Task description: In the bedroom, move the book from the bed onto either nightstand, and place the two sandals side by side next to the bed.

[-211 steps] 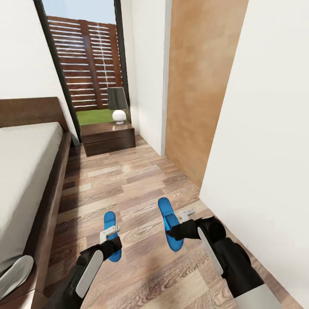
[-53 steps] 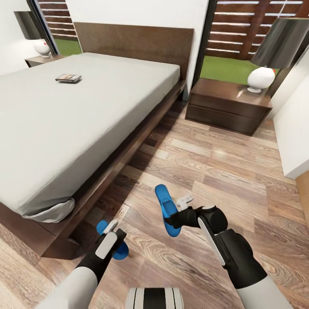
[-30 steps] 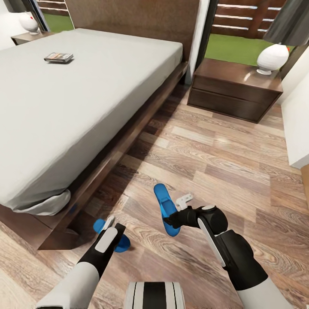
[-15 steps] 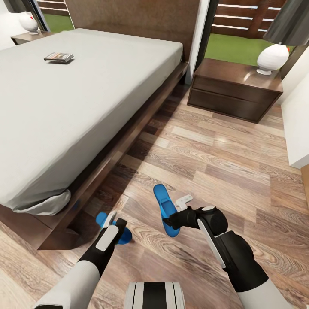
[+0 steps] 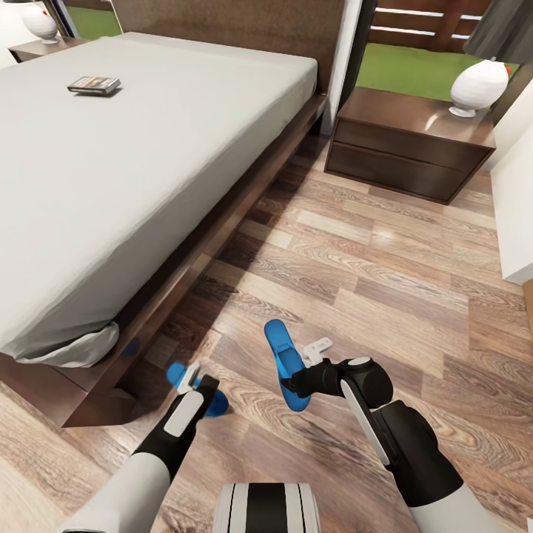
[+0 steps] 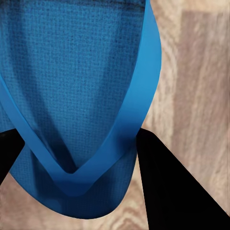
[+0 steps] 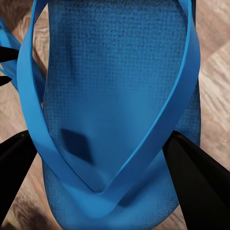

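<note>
The bed [image 5: 111, 170] is the biggest thing here, its off-white mattress lying flat on a low dark-brown frame, with the brown headboard at its far end. The wood-plank floor [image 5: 385, 274] runs along the bed's right side. Beyond the bed's far right corner stands a nightstand [image 5: 407, 144], dark brown with two wide drawers and a glossy top; a white round lamp base [image 5: 477, 85] sits on that top. A second nightstand [image 5: 37, 48] shows past the bed's far left corner, also carrying a lamp.

The right arm [image 5: 400, 437] reaches out over the floor, well to the right of the bed's foot. Its pincer [image 5: 292, 385] is clenched on one blue sandal [image 5: 285, 359], gripping it across the sole; in the right wrist view the dark fingers [image 7: 199, 182] press on either edge of the sandal [image 7: 115, 110]. This sandal is apart from the bed frame and points roughly toward the headboard end.

The left arm [image 5: 159, 451] is close to the bed's near corner. Its pincer [image 5: 198, 389] is grasping the other sandal [image 5: 181, 377], which sits just beside the frame; the left wrist view shows the sandal [image 6: 81, 105] between the dark fingers [image 6: 167, 187].

The book [image 5: 94, 86] lies flat on the mattress, far up toward the headboard on the bed's left half.
</note>
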Robot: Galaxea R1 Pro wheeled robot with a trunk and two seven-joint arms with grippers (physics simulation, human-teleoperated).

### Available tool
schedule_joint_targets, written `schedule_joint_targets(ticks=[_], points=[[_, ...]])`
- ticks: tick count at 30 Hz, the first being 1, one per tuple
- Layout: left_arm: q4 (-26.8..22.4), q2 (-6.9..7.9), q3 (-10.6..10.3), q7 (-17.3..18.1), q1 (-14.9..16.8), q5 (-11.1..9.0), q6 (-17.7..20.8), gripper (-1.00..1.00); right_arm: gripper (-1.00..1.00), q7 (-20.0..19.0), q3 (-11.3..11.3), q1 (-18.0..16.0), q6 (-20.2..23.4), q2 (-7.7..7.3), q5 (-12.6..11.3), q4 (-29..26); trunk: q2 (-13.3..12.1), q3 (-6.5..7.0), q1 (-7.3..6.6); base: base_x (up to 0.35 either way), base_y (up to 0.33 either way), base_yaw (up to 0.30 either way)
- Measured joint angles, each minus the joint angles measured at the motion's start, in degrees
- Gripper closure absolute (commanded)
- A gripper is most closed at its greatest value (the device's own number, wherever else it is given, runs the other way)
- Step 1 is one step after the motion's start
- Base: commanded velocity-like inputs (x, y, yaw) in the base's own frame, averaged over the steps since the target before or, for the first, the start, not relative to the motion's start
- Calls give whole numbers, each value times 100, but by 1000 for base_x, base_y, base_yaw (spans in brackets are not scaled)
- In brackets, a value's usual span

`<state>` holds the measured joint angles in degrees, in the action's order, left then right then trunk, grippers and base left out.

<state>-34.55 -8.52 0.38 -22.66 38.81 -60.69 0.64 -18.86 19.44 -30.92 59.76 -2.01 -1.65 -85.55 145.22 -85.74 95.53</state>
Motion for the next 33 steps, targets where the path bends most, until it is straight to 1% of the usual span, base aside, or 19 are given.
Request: schedule_joint_targets(ticks=[1, 4, 11, 20, 21, 33], points=[[-2, 4, 1, 59, -30, 5, -5, 100, 100, 0, 0, 1, 0, -1, 1, 0, 0, 0, 0, 0, 0, 0], [-4, 7, 1, 66, -57, 10, -5, 100, 100, 0, 0, 1, 0, 0, 3, 0, 0, 0, 0, 0, 0, 0], [-3, 10, 7, -164, -81, 13, -11, 100, 100, 0, -1, 2, 0, -4, 4, 0, 0, 0, 0, 0, 0, 0], [75, 19, 47, -213, -77, -46, -11, 100, 100, 0, -1, 2, 0, -5, 4, 0, 0, 0, 0, 0, 0, 0], [78, 19, 51, -215, -77, -47, -12, -100, 100, 0, -1, 2, 0, -6, 4, 0, 0, 0, 0, 0, 0, 0], [91, 20, 60, -207, -75, -42, -7, -100, 100, 2, -2, 2, -1, -6, 5, 0, 0, 0, 0, 0, 0, 0]])
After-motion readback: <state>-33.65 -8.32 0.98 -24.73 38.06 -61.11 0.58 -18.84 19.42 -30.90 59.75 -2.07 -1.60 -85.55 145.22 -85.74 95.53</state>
